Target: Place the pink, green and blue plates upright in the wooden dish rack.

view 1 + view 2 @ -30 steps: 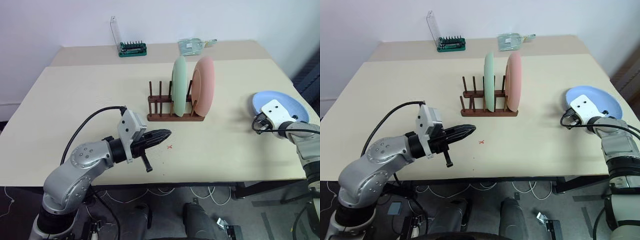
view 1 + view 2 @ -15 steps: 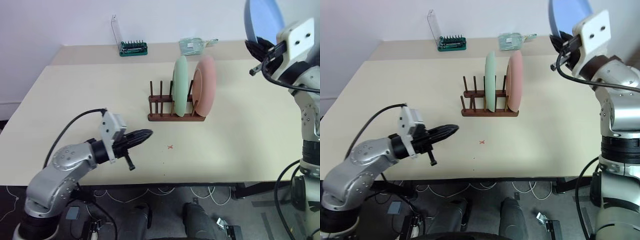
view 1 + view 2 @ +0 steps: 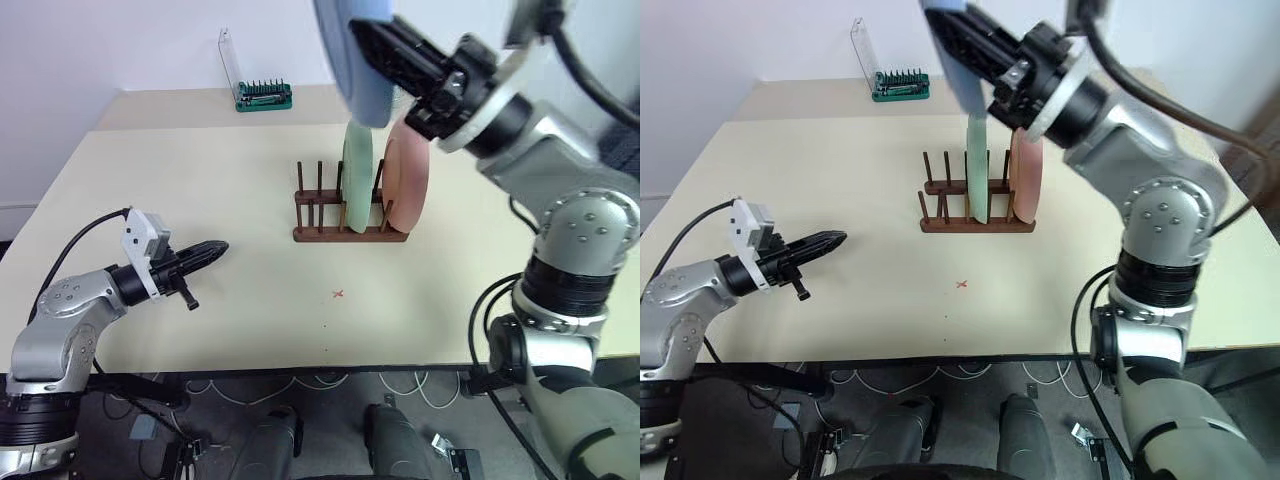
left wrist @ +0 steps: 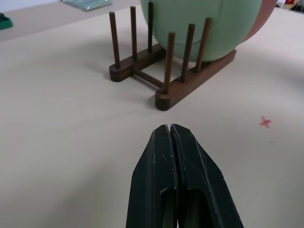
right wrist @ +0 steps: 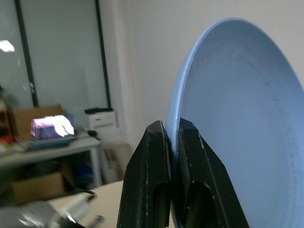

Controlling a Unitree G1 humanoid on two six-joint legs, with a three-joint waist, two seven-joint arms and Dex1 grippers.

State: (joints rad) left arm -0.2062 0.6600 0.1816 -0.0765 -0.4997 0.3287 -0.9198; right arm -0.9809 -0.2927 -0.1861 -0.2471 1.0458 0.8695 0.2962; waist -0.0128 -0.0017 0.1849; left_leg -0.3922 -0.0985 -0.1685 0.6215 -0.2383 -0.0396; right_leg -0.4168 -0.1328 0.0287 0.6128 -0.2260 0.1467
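The right gripper [image 5: 172,130] is pinched on the rim of the blue plate [image 3: 350,60], which it holds up on its edge at the top middle of the frame, above the wooden dish rack [image 3: 345,210]. The rack sits in the middle of the table [image 3: 200,180], with the green plate [image 3: 356,175] and the pink plate [image 3: 408,180] standing upright in it, side by side. At the lower left, the left gripper [image 4: 169,130] is closed with nothing in it, above the table with its tip toward the rack.

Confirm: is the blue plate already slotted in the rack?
No, the blue plate is clamped by its rim in the right gripper, raised above the wooden dish rack, which holds the green and pink plates.
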